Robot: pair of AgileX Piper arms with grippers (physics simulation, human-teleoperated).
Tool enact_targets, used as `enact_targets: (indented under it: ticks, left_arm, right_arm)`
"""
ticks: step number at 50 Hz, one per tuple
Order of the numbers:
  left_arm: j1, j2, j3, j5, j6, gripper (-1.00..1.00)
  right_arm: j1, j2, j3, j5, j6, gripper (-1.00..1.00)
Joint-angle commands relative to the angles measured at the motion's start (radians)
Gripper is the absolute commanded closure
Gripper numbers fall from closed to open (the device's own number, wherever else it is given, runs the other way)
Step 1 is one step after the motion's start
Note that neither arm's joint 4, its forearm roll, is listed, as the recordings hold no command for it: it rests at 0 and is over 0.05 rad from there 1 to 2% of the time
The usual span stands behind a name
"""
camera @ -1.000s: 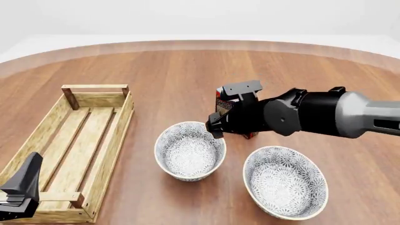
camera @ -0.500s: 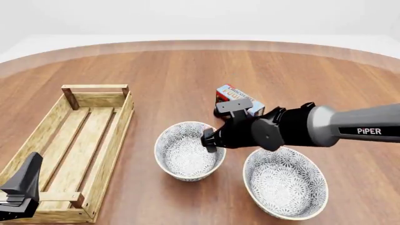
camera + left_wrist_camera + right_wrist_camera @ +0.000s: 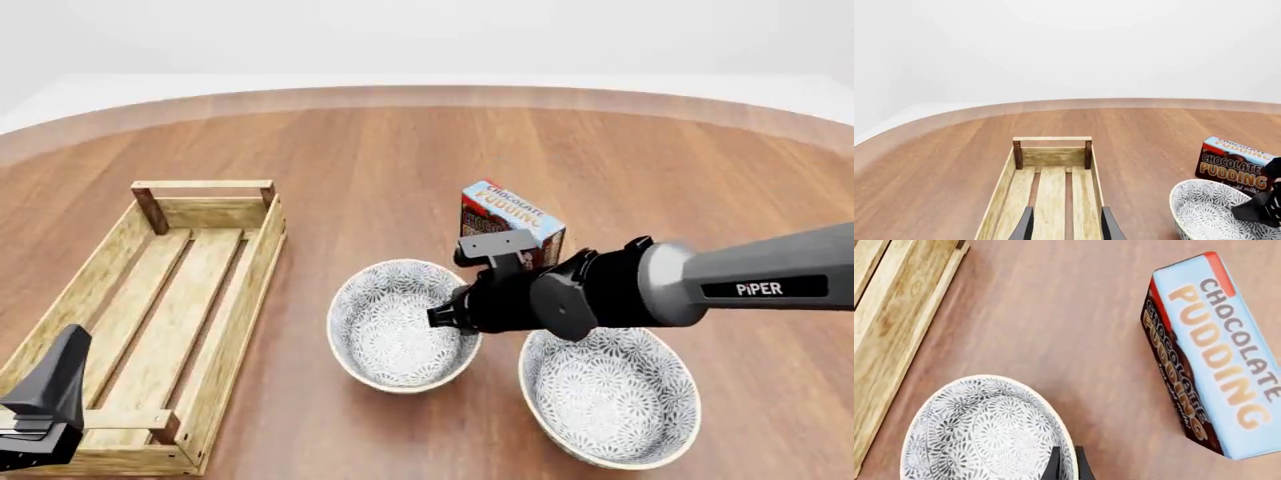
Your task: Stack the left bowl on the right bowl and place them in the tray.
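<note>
Bowls, two round white floral-patterned ceramic ones, left bowl and right bowl, are sitting unstacked beside the long light-wood slatted tray, while the right gripper is pinching the left bowl's rim narrowly, stacking and traying still pending.

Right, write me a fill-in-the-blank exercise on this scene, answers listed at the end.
The right gripper sits at the rim of the ____ white flower-patterned bowl.
The long light-wood slatted tray holds ____ bowls.
The box behind the bowls reads Chocolate ____.
The other patterned bowl lies nearest the ____ arm.

Answers: left; no; Pudding; right
</note>
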Motion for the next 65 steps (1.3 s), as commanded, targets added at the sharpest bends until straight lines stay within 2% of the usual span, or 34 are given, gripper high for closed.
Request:
enact_targets:
  ticks: [1, 16, 31, 48, 54, 65]
  left_arm:
    - [0.0, 0.0, 0.0, 0.0, 0.0, -1.0]
    - [0.0, 0.0, 0.0, 0.0, 0.0, -1.0]
    - [0.0, 0.0, 0.0, 0.0, 0.0, -1.0]
    - [0.0, 0.0, 0.0, 0.0, 0.0, -1.0]
    - [0.0, 0.0, 0.0, 0.0, 0.0, -1.0]
    - [0.0, 0.0, 0.0, 0.0, 0.0, -1.0]
  right_arm:
    - [0.002, -0.014, -0.01, 0.026, -0.017, 1.0]
    - [-0.013, -0.035, -0.023, 0.047, -0.031, 1.0]
    - [0.009, -0.188, -0.057, 0.12, -0.057, 1.0]
    - [-0.042, -0.395, -0.118, 0.252, -0.089, 1.0]
    - [-0.055, -0.47, -0.081, 0.27, -0.063, 1.0]
    - [-0.119, -0.678, 0.074, 0.283, 0.02, 1.0]
